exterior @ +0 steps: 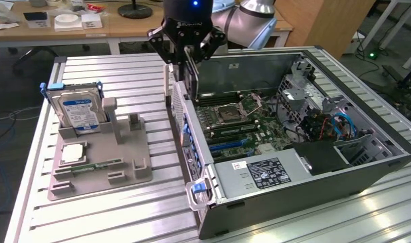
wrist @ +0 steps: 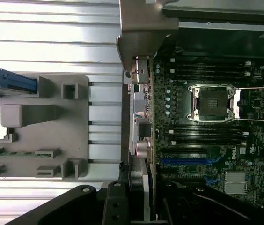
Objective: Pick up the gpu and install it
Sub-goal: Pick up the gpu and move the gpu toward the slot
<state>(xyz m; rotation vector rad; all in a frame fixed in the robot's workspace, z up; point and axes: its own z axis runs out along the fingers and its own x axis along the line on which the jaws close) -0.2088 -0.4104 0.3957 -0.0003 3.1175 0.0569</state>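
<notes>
On the exterior view I see a ribbed aluminium surface [exterior: 124,212] carrying an open computer case [exterior: 367,167] lying on its side, with its motherboard [exterior: 246,116] exposed. Toward the exterior view's left stands a grey holder [exterior: 104,167] with a hard drive [exterior: 80,111] upright in it and a green memory stick [exterior: 97,165] lying in a low slot. Behind the surface is a wooden desk [exterior: 124,28] with small items on it, and cables run over the floor. The arm is cut off above the wrist. The pincer [exterior: 189,56] hangs over the case's rear wall, narrowly closed on the gpu [exterior: 193,78]. The card hangs upright and edge-on as a thin dark strip, its lower edge near the wall; I cannot tell whether the two touch.

On the wrist view, the surface [wrist: 52,42] shows as bright slats beside the holder [wrist: 76,122], where the blue frame of the hard drive [wrist: 10,79] is cut off at the picture's edge. The motherboard [wrist: 207,140] shows its processor socket [wrist: 214,101] and a blue slot [wrist: 183,161]. The pincer [wrist: 140,206] is dark and partly cropped, with its fingers on either side of the gpu [wrist: 139,180]. The card appears as a pale, narrow edge over the case's rear wall. I cannot make out where the card ends and the wall's fittings begin.
</notes>
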